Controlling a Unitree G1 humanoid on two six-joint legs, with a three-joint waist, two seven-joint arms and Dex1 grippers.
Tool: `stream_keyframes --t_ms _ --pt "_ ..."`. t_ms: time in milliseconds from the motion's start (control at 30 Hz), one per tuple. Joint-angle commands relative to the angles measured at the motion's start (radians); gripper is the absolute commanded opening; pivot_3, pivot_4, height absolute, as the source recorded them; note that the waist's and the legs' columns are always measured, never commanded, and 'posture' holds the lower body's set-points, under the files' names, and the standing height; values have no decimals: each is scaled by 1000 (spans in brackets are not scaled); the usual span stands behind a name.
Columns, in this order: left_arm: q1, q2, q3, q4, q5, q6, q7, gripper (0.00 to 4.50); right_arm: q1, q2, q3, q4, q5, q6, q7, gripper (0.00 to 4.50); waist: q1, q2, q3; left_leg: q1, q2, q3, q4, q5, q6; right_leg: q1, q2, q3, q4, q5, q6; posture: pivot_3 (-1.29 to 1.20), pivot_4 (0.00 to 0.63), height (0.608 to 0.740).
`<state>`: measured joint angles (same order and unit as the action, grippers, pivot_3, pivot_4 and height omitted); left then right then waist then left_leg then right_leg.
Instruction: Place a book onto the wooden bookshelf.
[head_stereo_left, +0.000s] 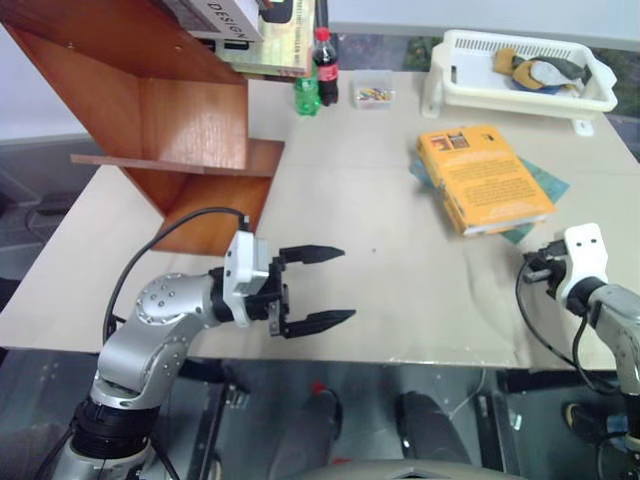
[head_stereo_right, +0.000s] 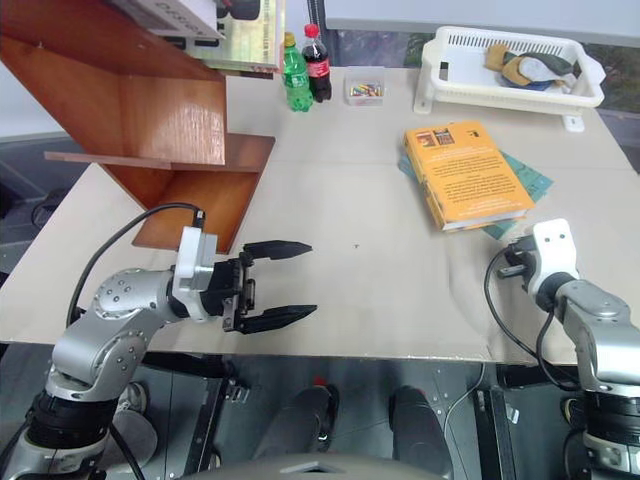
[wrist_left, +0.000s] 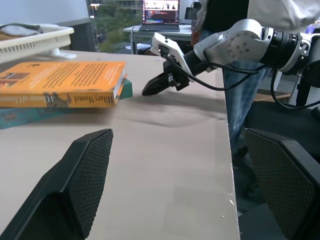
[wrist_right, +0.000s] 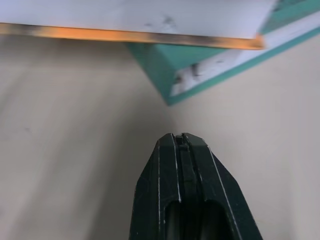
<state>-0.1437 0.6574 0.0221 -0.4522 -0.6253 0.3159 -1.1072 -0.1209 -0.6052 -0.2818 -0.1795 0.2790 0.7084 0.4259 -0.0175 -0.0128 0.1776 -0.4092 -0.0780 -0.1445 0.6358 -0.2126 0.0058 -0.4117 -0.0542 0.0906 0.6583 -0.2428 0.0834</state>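
A thick orange-yellow paperback book (head_stereo_left: 483, 177) with white page edges lies flat on the smooth beige table (head_stereo_left: 370, 300), cover up, resting on top of a thinner teal-green book (head_stereo_left: 545, 182) whose corners stick out from under it. In the left wrist view its spine carries lettering and its matte cover shows lines of small print.

The large reddish-brown bookshelf (head_stereo_left: 150, 110) of polished wood stands at the table's far left corner, well apart from the paperback; its flat boards and upright divider look glossy, and pale books with black lettering (head_stereo_left: 215, 18) sit on an upper board. Just beside the bookshelf, at the back of the table, stand a green plastic bottle (head_stereo_left: 306, 95) and a dark cola bottle with a red cap (head_stereo_left: 326, 68), with a small clear box of coloured bits (head_stereo_left: 371, 96) next to them. A white slotted plastic basket (head_stereo_left: 520, 95) sits behind the paperback, holding crumpled cloth.

The left gripper (head_stereo_left: 316, 288) hovers above the table's near edge, below the bookshelf, its 2 black ribbed fingers spread wide and holding nothing. The right gripper (wrist_left: 156, 85) sits low over the table just beside the paperback's near corner, its fingers pressed together into a narrow black wedge with nothing between them.
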Motion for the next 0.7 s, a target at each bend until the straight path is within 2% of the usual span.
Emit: stream_keyframes --t_ms 33,133,167,233,367,667,700 --pt "7 -2 8 5 10 -37 -9 4500 -29 -9 -17 -12 -3 -32 -3 47 0 0 0 0 0 0 0 0 0 0 0 0 0 0 0 0 150 740" --pt "-6 -1 7 22 18 -43 -9 4500 -29 -8 -2 -25 15 -41 30 47 1 0 0 0 1 0 0 0 0 0 1 0 0 0 0 0 150 740" --pt "-8 0 6 24 20 -44 -8 4500 -30 -7 -3 -22 13 -39 25 281 1 0 0 0 0 0 0 0 0 0 0 0 0 0 0 0 150 740" --pt "-13 0 2 23 20 -42 -5 4500 -31 -15 9 -12 -12 -50 16 857 2 0 0 0 0 0 0 0 0 0 0 0 0 0 0 0 150 740" --pt "-17 2 -2 18 20 -36 -2 4500 -50 -10 31 23 -67 -92 -24 2697 1 0 0 0 0 0 0 0 0 0 0 0 0 0 0 0 150 740" --pt "-23 6 -4 9 22 -25 8 4500 -96 21 68 50 -59 -124 3 2697 0 0 0 0 0 0 0 0 0 0 0 0 0 0 0 0 150 740" --pt "-23 6 -4 8 22 -24 9 4500 -100 26 68 50 -58 -121 1 2463 1 0 0 0 0 0 0 0 0 0 0 0 0 0 0 0 150 740"
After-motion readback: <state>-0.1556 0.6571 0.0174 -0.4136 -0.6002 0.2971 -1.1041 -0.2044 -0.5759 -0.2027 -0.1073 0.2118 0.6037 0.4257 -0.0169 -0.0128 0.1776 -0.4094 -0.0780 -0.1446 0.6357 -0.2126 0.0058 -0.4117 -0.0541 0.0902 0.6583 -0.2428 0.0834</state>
